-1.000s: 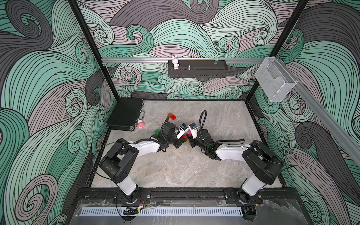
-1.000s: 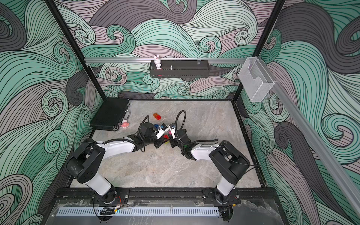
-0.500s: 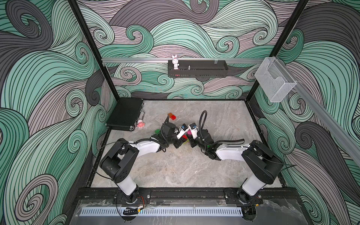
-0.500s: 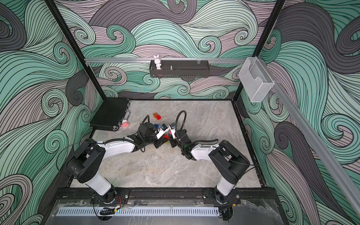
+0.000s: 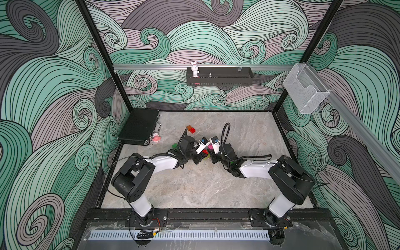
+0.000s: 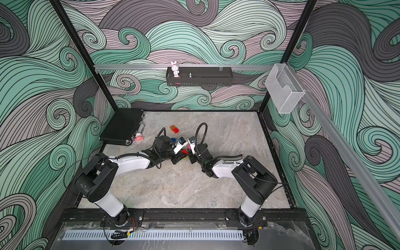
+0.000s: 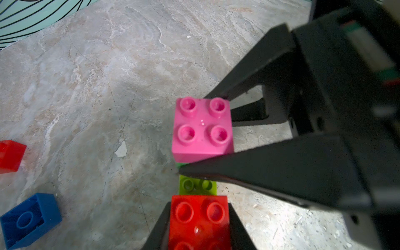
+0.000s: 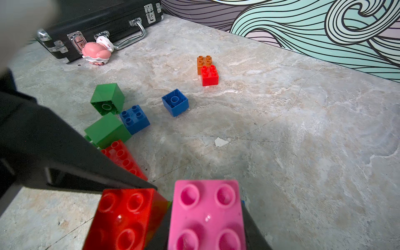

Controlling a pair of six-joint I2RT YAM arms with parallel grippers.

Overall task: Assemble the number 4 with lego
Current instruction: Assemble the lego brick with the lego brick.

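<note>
Two grips, left claw (image 7: 198, 205) clamping red brick (image 7: 198, 225), right claw (image 8: 206, 208) clamping pink brick (image 7: 202, 129), rabbit (image 5: 194, 68) in shelf (image 5: 227, 82)

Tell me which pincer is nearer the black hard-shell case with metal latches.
Left. The left pincer sits on the side where the black hard-shell case lies; the right pincer meets it from the opposite side, farther off.

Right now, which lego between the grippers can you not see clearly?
Lime brick: left wrist view, mostly hidden by a finger of the right gripper and the red brick.
Red brick: cut off by that picture's edge.
Another red brick: right wrist view, partly behind a finger of the left gripper.
Top views: pink brick too small.
</note>
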